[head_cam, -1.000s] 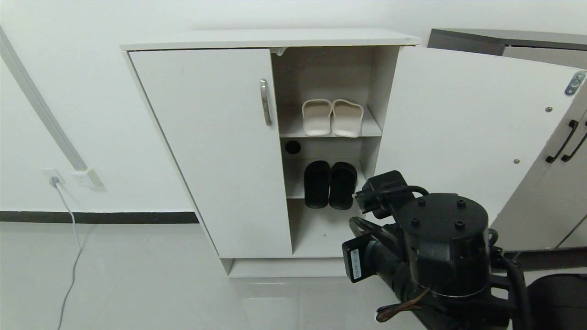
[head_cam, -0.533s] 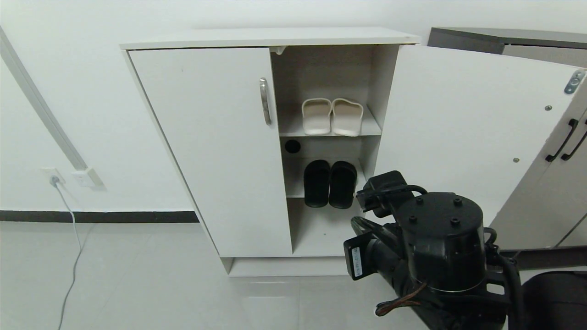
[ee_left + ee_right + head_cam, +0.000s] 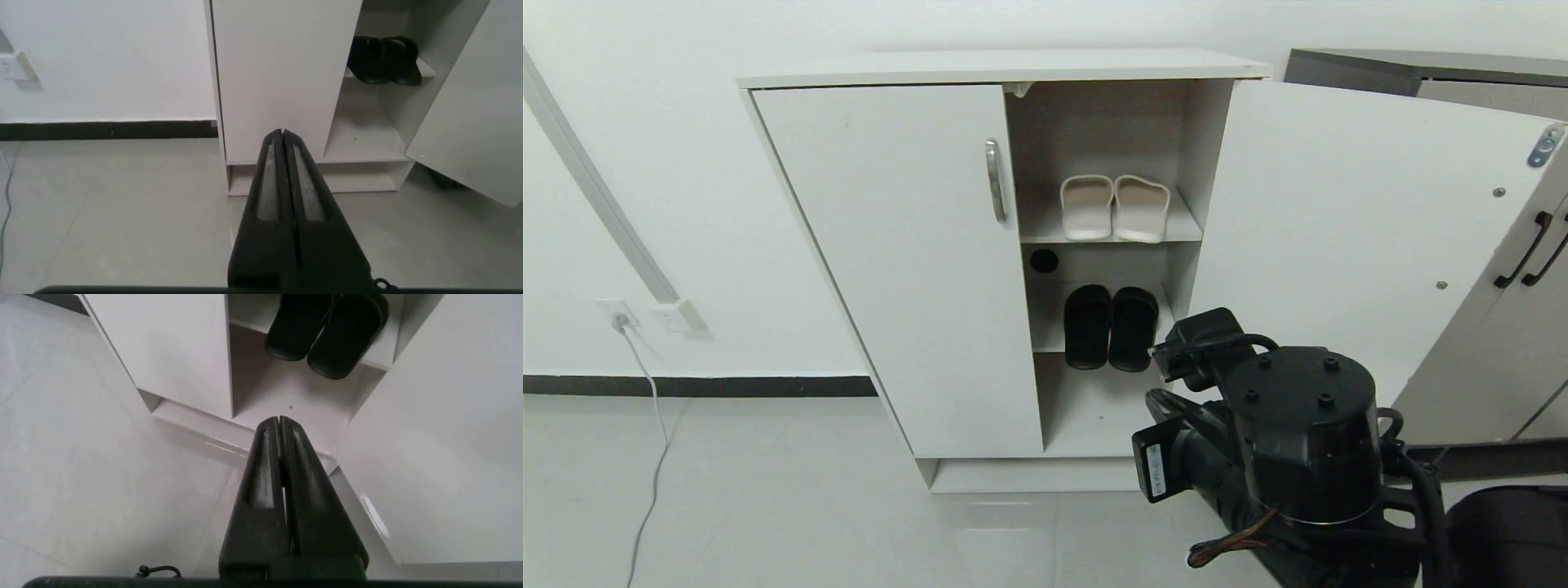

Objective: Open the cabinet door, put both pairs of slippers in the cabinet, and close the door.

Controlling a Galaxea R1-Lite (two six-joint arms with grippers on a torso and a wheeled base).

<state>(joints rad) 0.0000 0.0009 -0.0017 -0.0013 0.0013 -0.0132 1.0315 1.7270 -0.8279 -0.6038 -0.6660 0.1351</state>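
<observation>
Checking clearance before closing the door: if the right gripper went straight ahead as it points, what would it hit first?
Most likely the floor of the cabinet's bottom compartment, below the black slippers. The right gripper, fingers shut, aims into that opening, though depth is unclear.

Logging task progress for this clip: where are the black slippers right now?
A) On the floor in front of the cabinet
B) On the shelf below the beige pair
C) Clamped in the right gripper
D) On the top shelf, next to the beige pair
B: the black slippers lie side by side inside the cabinet, on the shelf directly under the one bearing the beige slippers, with the right door swung open.
</observation>
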